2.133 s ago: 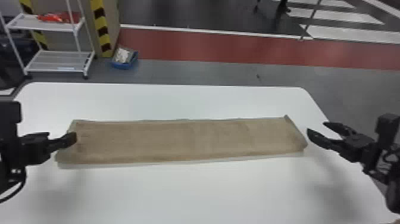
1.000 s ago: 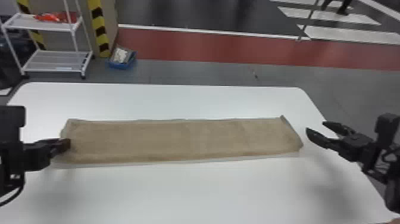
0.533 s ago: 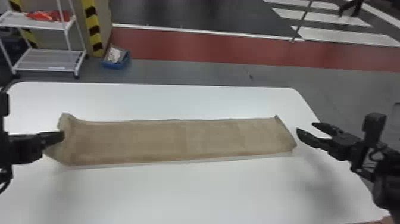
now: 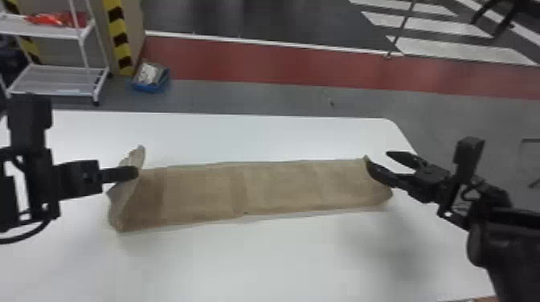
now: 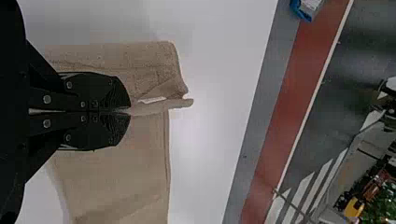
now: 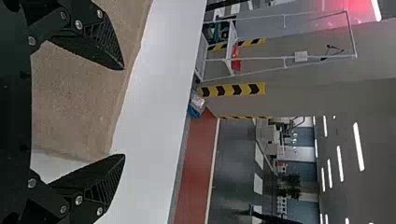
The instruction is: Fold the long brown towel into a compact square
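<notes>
1. Gripping the brown towel at its left end: left gripper, fingers clenched on a raised fold.
2. Right gripper: fingers parted, nothing between them. Position: at the towel's right end, tips near its far corner; contact cannot be told.
3. Towel: a long strip lying lengthwise across the table, roughly parallel to the far edge. Left end stands up in a bent flap at the grasp; middle and right end lie flat. Right end near the table's right edge, short of it. Faint creases cross the strip.
4. Beyond the table's far edge: blue bin with pale contents on the floor, white shelf cart bearing red items, yellow-and-black striping.
5. Farther out: red floor band, then white floor stripes.
</notes>
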Controlling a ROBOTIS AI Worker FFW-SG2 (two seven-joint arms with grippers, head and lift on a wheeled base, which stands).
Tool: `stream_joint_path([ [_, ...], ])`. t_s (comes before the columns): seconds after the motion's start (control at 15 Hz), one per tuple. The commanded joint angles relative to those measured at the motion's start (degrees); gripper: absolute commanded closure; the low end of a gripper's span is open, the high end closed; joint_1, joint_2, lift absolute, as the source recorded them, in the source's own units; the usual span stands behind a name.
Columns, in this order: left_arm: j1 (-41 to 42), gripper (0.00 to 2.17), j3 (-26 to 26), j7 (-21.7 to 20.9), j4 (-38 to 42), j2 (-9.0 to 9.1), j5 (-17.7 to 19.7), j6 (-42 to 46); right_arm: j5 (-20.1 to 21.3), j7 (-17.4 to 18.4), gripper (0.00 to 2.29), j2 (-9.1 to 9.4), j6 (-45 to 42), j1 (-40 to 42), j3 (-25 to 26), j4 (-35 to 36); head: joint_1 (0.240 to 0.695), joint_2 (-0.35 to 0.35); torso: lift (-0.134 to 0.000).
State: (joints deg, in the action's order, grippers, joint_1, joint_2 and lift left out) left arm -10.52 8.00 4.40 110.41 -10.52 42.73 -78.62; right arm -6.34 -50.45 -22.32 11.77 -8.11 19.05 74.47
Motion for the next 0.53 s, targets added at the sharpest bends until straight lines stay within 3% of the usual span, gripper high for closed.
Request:
stream_joint_path([
  [0.0,-2.7,1.48,-3.5,2.0,0.2,3.75,0.1,2.4,-0.1,-0.1,0.25,1.84,-0.2,1.3,-1.1,3.1,0.695,-0.220,-0.124],
  [0.2,-3.7,1.48,-4.8,2.9,-0.5,8.15,1.0,6.8,-0.6,0.1,0.25,2.89,-2.3,2.0,-3.8,3.7,0.695,-0.237,-0.124],
  [0.33,-4.2,1.48,-6.3,5.4,-2.9,9.38,3.3,8.9,-0.8,1.1,0.32,4.13,-3.4,2.0,-6.9,3.3,0.695,-0.243,-0.124],
  [0.47,-4.4,1.48,-8.2,7.1,-5.0,9.82,5.4,12.6,-1.0,2.1,0.57,7.82,-5.5,1.1,-9.3,1.5,0.695,-0.234,-0.124],
])
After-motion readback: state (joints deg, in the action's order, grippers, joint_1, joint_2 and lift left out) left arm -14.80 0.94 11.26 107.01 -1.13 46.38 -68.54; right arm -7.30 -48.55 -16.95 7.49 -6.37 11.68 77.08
